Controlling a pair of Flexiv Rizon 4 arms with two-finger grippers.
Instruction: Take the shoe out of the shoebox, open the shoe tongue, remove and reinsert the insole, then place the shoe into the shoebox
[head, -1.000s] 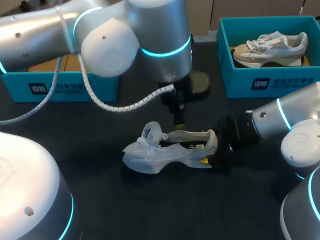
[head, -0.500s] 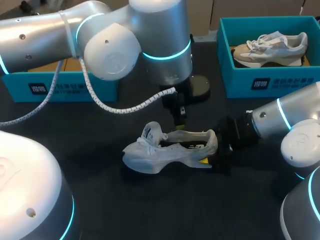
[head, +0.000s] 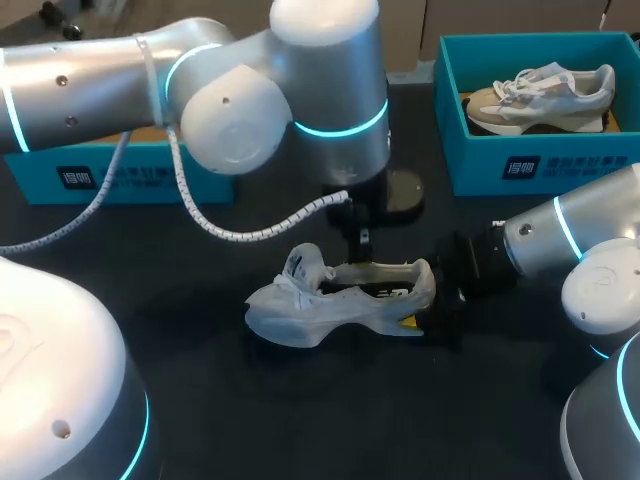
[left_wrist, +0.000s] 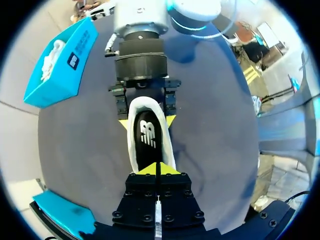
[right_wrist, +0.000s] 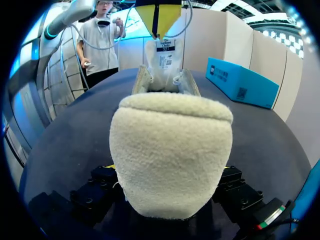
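A white shoe (head: 325, 305) lies on its sole on the dark table, toe toward the left. My right gripper (head: 428, 315) is shut on its fleecy heel (right_wrist: 170, 150), one yellow tip (left_wrist: 124, 122) on each side. My left gripper (head: 362, 245) hangs over the shoe's opening, and its yellow tips (left_wrist: 157, 168) are pressed together. In the right wrist view they hang in front of the upright tongue (right_wrist: 161, 57). The black insole (left_wrist: 147, 140) shows inside the shoe.
A teal shoebox (head: 530, 165) at the back right holds a beige shoe (head: 540, 90). A second teal box (head: 120, 175) stands at the back left behind my left arm. A black round part of my left wrist hangs behind the shoe.
My left gripper's fingers have come together above the shoe's opening, and the left arm has shifted slightly to the right. The shoe and the right gripper have stayed put.
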